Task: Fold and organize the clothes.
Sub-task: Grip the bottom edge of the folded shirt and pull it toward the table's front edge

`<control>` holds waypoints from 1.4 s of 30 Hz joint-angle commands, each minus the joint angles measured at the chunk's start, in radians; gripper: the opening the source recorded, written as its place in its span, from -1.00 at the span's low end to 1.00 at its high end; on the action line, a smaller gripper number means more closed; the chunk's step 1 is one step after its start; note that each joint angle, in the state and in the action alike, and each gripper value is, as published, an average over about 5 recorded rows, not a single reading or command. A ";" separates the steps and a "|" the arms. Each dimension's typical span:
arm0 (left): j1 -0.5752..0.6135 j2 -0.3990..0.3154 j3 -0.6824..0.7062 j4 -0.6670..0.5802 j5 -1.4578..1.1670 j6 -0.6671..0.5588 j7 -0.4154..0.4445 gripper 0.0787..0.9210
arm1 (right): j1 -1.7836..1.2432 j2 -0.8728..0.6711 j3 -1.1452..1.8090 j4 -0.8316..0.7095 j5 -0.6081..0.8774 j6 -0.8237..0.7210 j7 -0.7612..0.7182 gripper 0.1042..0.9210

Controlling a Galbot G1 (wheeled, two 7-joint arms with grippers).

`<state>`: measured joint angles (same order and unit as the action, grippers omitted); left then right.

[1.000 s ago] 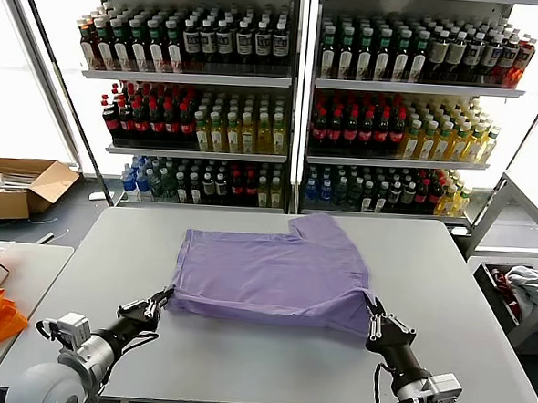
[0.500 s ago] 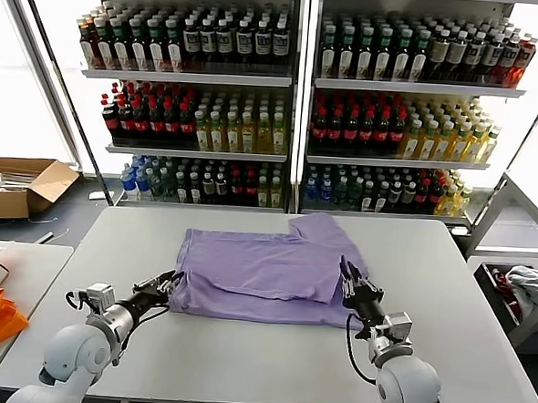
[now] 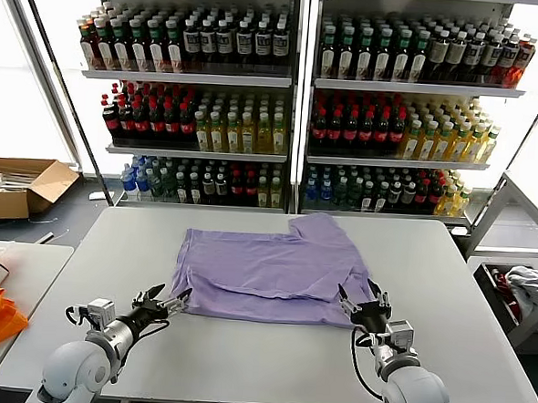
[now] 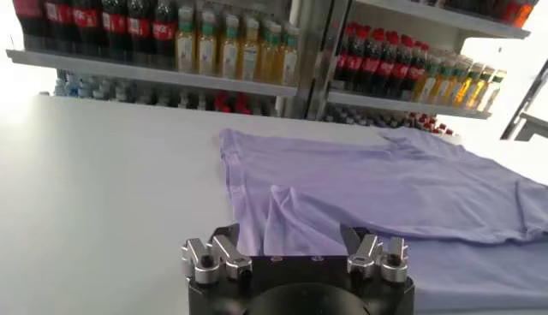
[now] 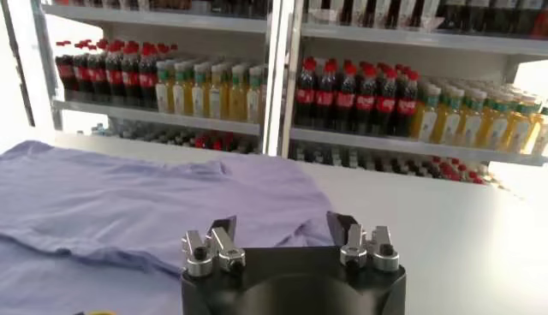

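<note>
While both grippers sit low over the near part of the table, the lavender T-shirt lies flat in the middle of it, partly folded: a doubled layer runs across its near half, and one sleeve sticks out toward the far edge. The left gripper hovers just beside the shirt's near left corner with its fingers spread and nothing between them. The right gripper is at the near right corner, fingers likewise apart and empty; whether it touches the cloth I cannot tell.

Judging by the soft ripples in the left wrist view, the T-shirt is thin, light and limp. It will sag and crease when lifted, and a single pinch may take only the top layer or drag the whole piece across the smooth surface. The best holds look like the two near corners or the folded edge between them, pinched through both layers and lifted together so the cloth stays taut. The right wrist view shows the shirt bunched slightly near that corner, which could snag a finger
</note>
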<state>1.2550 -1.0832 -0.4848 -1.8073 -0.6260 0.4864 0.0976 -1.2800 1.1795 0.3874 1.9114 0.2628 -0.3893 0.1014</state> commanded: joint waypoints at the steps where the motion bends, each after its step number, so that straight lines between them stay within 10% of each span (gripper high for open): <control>1: 0.048 -0.016 0.007 0.010 0.029 -0.004 -0.004 0.72 | -0.146 0.006 0.042 0.046 -0.039 -0.101 0.094 0.67; 10: 0.054 -0.012 0.005 0.016 0.018 -0.007 0.002 0.62 | -0.157 0.014 0.026 0.065 0.015 -0.098 0.085 0.36; 29: 0.128 -0.013 -0.029 -0.048 0.014 -0.036 0.003 -0.77 | -0.207 -0.009 0.051 0.102 0.082 -0.056 0.025 -0.95; 42: 0.370 -0.016 -0.138 -0.288 0.053 -0.001 0.005 -0.99 | -0.454 -0.051 0.144 0.310 0.104 -0.062 0.000 -0.99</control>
<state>1.4523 -1.0813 -0.5487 -1.9182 -0.5929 0.4688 0.1036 -1.5496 1.1440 0.4795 2.0723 0.3461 -0.4561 0.1142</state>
